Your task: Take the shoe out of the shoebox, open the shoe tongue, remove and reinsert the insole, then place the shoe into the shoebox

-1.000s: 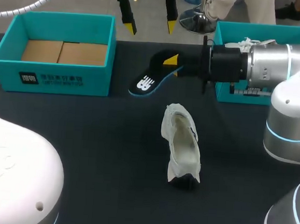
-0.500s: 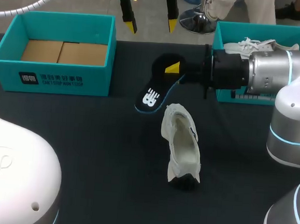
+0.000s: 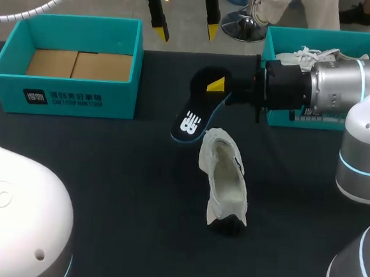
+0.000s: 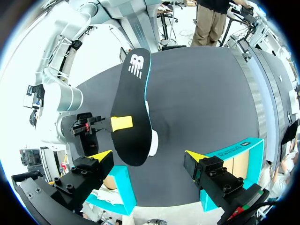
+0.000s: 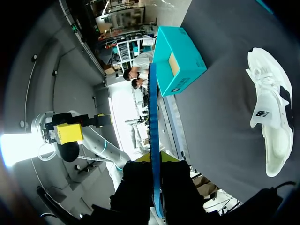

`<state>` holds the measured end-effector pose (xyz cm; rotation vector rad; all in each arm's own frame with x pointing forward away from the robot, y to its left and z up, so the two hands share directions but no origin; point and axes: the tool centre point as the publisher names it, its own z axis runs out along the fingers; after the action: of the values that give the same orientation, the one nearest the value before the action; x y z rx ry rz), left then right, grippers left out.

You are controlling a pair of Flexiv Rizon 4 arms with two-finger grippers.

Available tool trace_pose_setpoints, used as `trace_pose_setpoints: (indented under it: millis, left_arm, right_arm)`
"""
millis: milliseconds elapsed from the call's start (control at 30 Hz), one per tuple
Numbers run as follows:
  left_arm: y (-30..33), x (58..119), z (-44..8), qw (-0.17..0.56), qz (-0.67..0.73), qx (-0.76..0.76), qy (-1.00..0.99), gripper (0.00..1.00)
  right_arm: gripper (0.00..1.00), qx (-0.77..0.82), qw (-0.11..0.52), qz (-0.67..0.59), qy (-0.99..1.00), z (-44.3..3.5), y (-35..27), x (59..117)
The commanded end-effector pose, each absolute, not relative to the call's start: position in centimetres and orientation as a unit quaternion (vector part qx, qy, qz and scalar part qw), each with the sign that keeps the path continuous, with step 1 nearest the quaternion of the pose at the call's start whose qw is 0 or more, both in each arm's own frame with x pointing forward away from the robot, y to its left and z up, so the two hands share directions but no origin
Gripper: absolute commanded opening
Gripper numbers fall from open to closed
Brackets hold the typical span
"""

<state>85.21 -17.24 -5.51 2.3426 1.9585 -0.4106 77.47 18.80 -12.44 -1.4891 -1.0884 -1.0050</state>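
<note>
The right gripper (image 3: 213, 89) is clamped on one end of the insole (image 3: 197, 110), one yellow tip on its top face. The right wrist view shows it edge-on between the two fingers. The insole hangs over the surface (image 3: 117, 191) just beyond the far end of the shoe (image 3: 223, 183), its logo end tilted down toward it. That end does not touch the shoe; it is held well above it.

That hold makes sense for the reinsert step. Gripped at one end, the free end can lead into the shoe, which lies with its mouth facing up and its inside bare.

The left gripper (image 3: 184, 32) hangs well beyond the insole on the side away from the shoe. Its fingers are spread wide and hold nothing. Pointed down at the insole, it seems to be waiting until the shoe needs steadying.

By count:
- One insole.
- Two boxes: the left box (image 3: 73, 94), off to the shoe's far left, holds only cardboard. The right box (image 3: 328, 34) is off to its far right.
- Two shoes, I think: the one on the surface and a second shoe (image 3: 300, 56) in the right box, of which only laces and upper show.
</note>
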Motion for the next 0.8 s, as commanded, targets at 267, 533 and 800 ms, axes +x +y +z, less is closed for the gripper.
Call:
trace_pose_setpoints:
  millis: [267,533,800]
  left_arm:
    - [-13.9,84.3,-5.5,0.1,-0.222,0.752,0.613,1.0]
    - [-10.3,82.3,-7.1,0.23,-0.38,0.688,0.573,1.0]
    - [-9.4,80.0,-7.6,0.313,-0.417,0.635,0.57,1.0]
  right_arm:
    - [0.0,-0.616,0.496,-0.415,-0.45,-12.5,18.9,77.4]
    - [0.0,-0.616,0.496,-0.415,-0.45,-12.5,18.9,77.4]
    - [0.0,-0.616,0.496,-0.415,-0.45,-12.5,18.9,77.4]
